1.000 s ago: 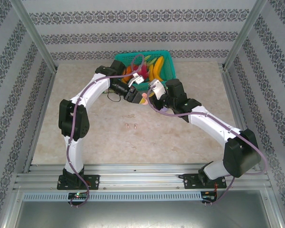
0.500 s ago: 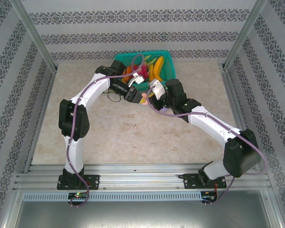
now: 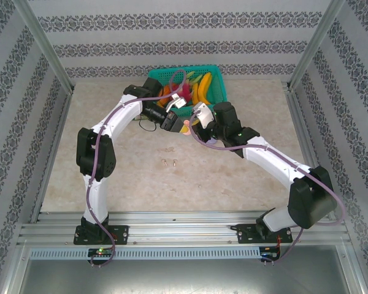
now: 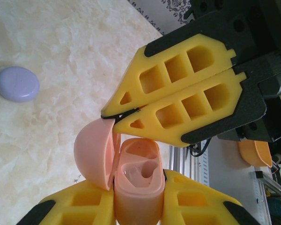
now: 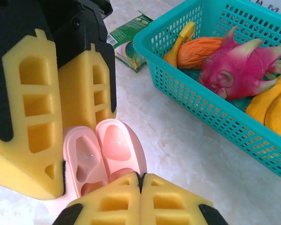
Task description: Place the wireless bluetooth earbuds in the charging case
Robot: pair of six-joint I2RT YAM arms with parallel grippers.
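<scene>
The charging case (image 4: 136, 199) is pink and stands with its lid (image 4: 92, 152) swung open. My left gripper (image 4: 136, 187) is shut on the case body, one foam finger on each side. My right gripper (image 5: 140, 177) is shut, and its joined tips press against the open lid (image 5: 118, 143). In the top external view the two grippers (image 3: 179, 124) (image 3: 193, 125) meet above the table just in front of the basket. Two tiny earbuds (image 3: 168, 163) lie side by side on the table, nearer the arm bases. The case's wells (image 4: 138, 171) look empty.
A teal basket (image 3: 216, 78) of fruit stands at the back, close behind the grippers, its wall (image 5: 187, 93) right of my right fingers. A closed lilac case (image 4: 18, 83) lies on the table. A green packet (image 5: 131, 40) lies beside the basket.
My left gripper's jaws have closed in on the pink case. Both arms stay almost where they were, and the earbuds on the table have not moved.
</scene>
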